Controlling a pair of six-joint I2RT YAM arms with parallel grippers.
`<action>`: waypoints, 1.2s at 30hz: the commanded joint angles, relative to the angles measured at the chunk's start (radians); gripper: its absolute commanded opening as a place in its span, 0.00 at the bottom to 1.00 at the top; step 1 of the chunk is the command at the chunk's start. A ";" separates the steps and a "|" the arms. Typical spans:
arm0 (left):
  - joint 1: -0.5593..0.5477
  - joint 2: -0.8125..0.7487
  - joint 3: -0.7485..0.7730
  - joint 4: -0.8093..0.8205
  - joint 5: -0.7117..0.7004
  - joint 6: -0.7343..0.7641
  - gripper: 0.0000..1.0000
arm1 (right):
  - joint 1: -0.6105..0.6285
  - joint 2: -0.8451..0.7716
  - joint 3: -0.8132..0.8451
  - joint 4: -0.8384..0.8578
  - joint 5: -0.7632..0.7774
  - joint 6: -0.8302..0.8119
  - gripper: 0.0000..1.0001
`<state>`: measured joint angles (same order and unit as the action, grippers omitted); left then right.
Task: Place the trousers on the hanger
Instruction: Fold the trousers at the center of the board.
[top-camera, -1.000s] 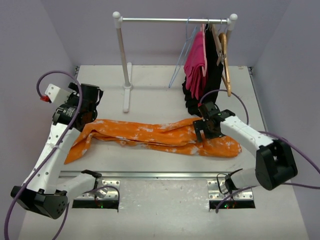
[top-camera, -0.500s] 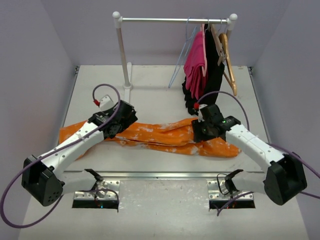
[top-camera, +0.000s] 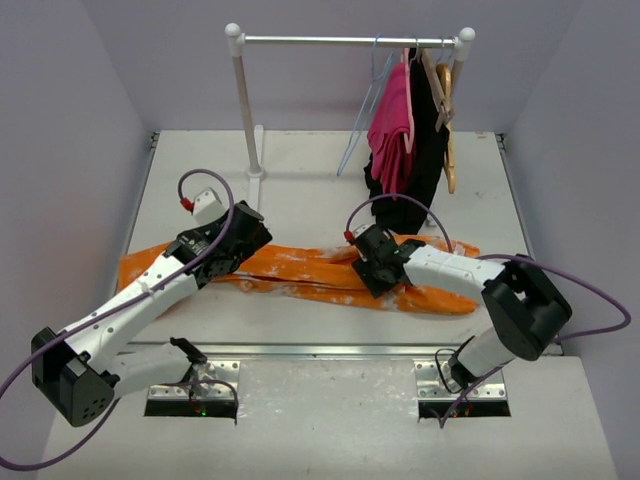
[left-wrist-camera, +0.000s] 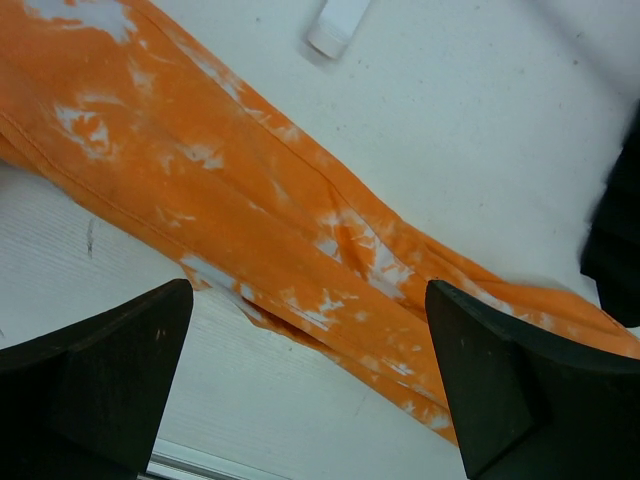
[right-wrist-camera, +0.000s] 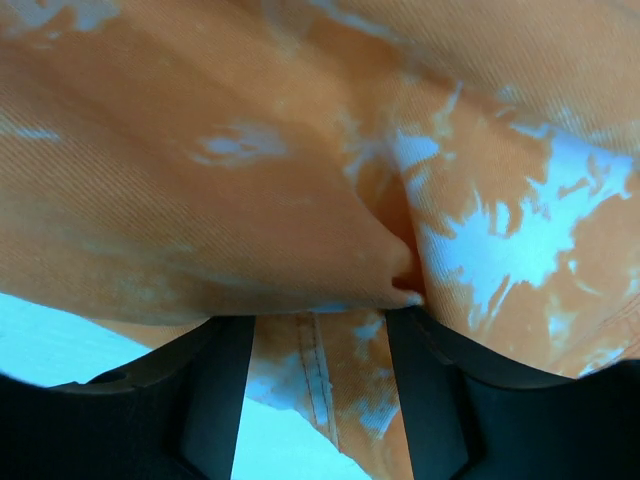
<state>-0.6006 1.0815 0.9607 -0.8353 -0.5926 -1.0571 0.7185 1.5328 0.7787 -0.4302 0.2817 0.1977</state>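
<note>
The orange trousers (top-camera: 310, 268) with white blotches lie stretched left to right across the table. My left gripper (top-camera: 245, 238) hangs open above their left half. Its wrist view shows the trousers (left-wrist-camera: 250, 210) running diagonally beyond the gripper (left-wrist-camera: 310, 390), with nothing between the fingers. My right gripper (top-camera: 368, 268) is down on the trousers' right half. Seen from its wrist, that gripper (right-wrist-camera: 320, 335) is closing on a bunched fold of the trousers (right-wrist-camera: 300, 200). The pale wire hanger (top-camera: 360, 120) hangs bare on the rail, left of the other clothes.
A white clothes rack (top-camera: 245, 110) stands at the back, its foot (top-camera: 255, 195) on the table. A pink garment (top-camera: 393, 125), a black garment (top-camera: 425, 150) and a wooden hanger (top-camera: 447, 110) hang at the rail's right end. A metal strip (top-camera: 320, 350) runs along the near edge.
My left arm swung from the far left to over the trousers' left half. My right gripper began closing on the cloth and moved left.
</note>
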 joint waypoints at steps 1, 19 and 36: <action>0.001 -0.059 -0.007 0.051 -0.018 0.084 1.00 | 0.058 0.008 0.007 0.094 0.205 -0.071 0.50; 0.001 -0.130 0.055 -0.014 -0.145 0.139 1.00 | 0.074 -0.398 0.009 -0.378 -0.022 0.143 0.12; 0.021 0.156 0.104 0.312 0.203 0.192 1.00 | 0.106 -0.640 0.050 -0.335 0.024 0.308 0.54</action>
<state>-0.5875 1.1332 0.9970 -0.7963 -0.6092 -0.9937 0.8837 0.8942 0.7723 -0.8626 0.2108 0.4504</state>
